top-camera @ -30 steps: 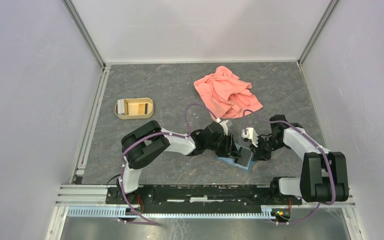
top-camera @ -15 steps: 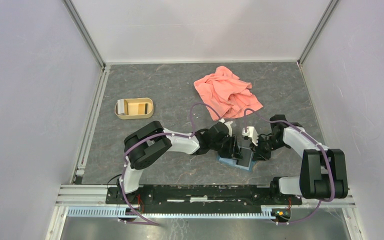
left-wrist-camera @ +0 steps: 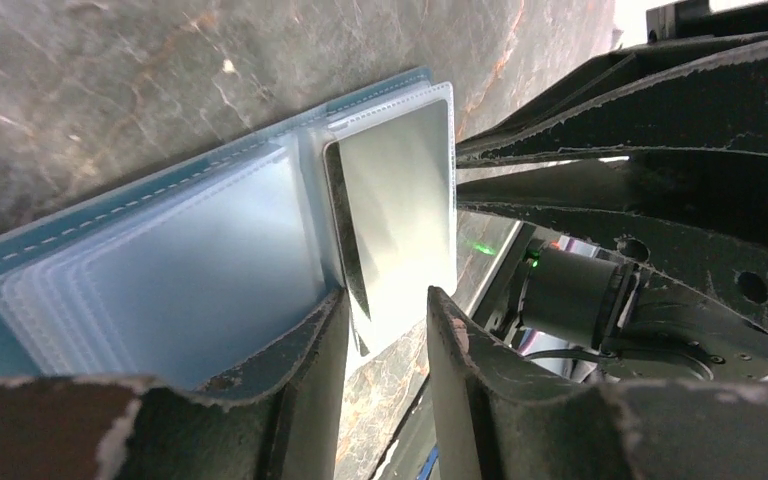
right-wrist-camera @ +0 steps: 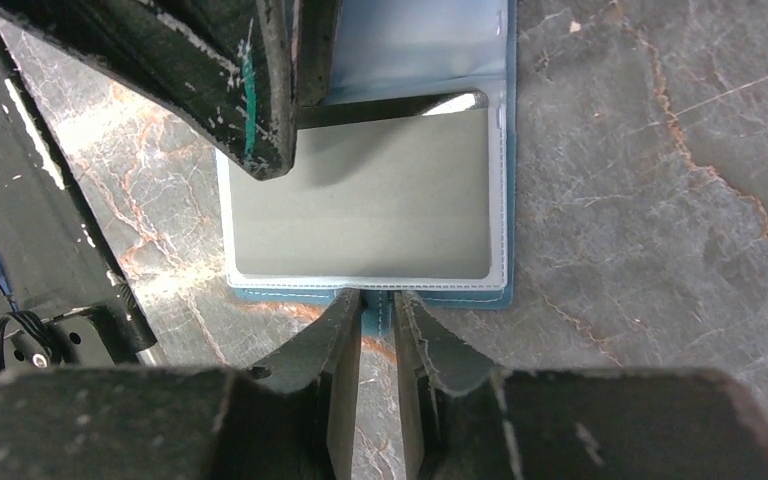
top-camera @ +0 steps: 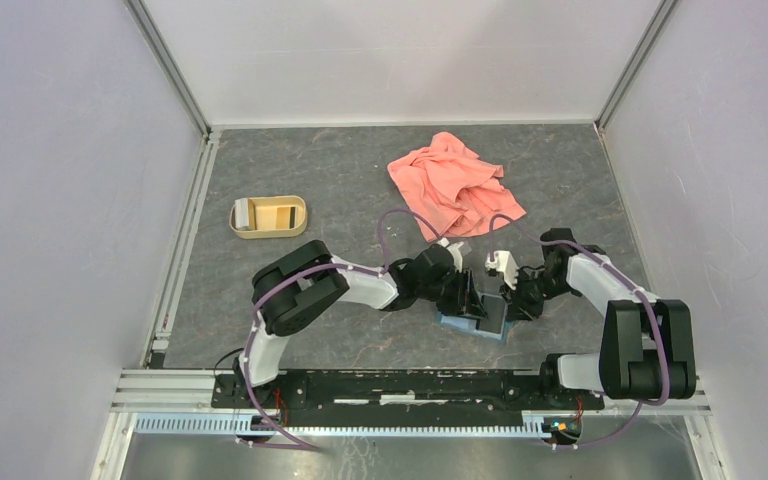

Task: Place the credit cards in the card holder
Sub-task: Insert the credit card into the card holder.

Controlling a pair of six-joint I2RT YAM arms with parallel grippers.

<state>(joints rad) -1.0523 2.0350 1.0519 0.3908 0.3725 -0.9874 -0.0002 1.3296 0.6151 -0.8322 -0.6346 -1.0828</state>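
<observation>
Little has been changed in the last second. At the left side of the table the tan tray (top-camera: 237,228) is untouched, and a spare credit card (top-camera: 280,214) is seen in it, so the task is judged to be not yet finished. The left arm has been shifted a small way to the right, and it is now stretched low across the table with its wrist turned over the card holder (top-camera: 452,322), which lies opened near the middle of the near edge. The left gripper (left-wrist-camera: 385,305) is held partly open above the inserted card (right-wrist-camera: 360,200); no grip on this card is seen. The card is almost fully inside the clear pocket of the holder's right half, so the pushing step is probably near its end. From the right, the other arm is bent inward and downward. The right gripper (right-wrist-camera: 377,300) has been loosened only slightly: a narrow slit is left between its jaws, and its tips are set at the holder's edge, seemingly to keep it in place.
</observation>
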